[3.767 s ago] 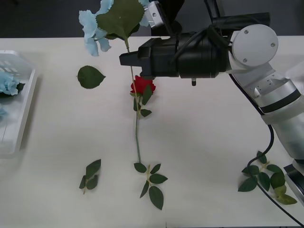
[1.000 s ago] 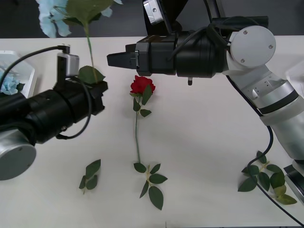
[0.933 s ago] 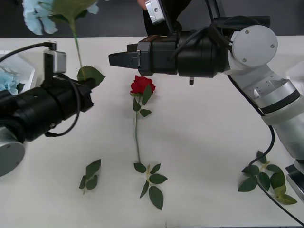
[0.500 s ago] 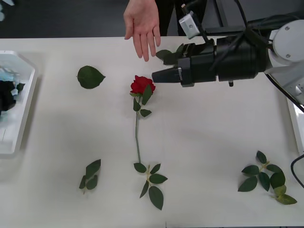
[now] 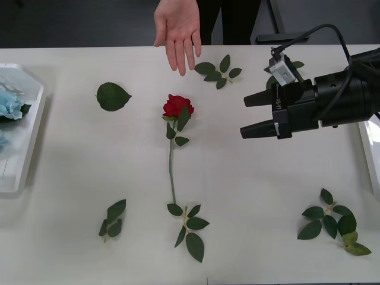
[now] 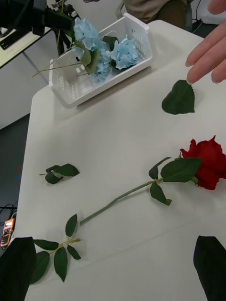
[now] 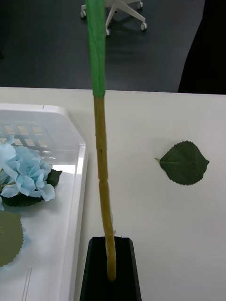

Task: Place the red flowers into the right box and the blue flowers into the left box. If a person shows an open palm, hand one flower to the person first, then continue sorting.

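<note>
One red flower (image 5: 177, 107) lies mid-table, its stem (image 5: 171, 172) pointing at the near edge; its bloom (image 6: 205, 160) also shows in the right wrist view. My right gripper (image 5: 248, 114) hovers to its right, open and holding nothing. A person's open palm (image 5: 178, 28) reaches over the far edge, just beyond the rose. Blue flowers (image 6: 101, 55) lie in the left box (image 5: 32, 142). In the left wrist view my left gripper (image 7: 111, 249) is shut on a long flower stem (image 7: 102, 155) beside that box's rim (image 7: 79, 162); its bloom is out of view. The right box (image 5: 371, 155) is a sliver.
A single loose leaf (image 5: 113, 96) lies left of the rose. Leaf sprigs lie at the far side (image 5: 217, 68), the near left (image 5: 113, 218), by the stem's end (image 5: 189, 228) and the near right (image 5: 332, 222).
The left arm carried the blue flower leftward out of the front view to the left box. The right arm drew back to the right. A hand with an open palm appeared at the far edge.
</note>
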Robot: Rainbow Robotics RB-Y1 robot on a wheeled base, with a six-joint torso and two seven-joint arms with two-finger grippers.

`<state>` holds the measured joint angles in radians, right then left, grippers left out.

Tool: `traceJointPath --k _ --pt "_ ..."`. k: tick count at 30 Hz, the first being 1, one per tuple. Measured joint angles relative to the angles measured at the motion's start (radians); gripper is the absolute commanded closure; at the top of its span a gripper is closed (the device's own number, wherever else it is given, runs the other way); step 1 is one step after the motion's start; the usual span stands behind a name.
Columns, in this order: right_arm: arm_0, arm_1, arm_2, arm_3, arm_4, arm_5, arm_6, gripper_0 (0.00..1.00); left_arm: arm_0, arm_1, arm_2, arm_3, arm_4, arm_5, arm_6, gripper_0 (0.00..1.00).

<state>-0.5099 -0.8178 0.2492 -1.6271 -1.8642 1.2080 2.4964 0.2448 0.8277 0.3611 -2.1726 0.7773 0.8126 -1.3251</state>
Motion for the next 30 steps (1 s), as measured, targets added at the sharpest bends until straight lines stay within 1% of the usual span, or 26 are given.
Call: traceJointPath --k 30 --pt "0.001 -0.001 -0.006 0.0 -0.006 -0.011 0.0 0.03 0.0 0.0 0.0 0.001 0.0 0.0 0.0 1.0"
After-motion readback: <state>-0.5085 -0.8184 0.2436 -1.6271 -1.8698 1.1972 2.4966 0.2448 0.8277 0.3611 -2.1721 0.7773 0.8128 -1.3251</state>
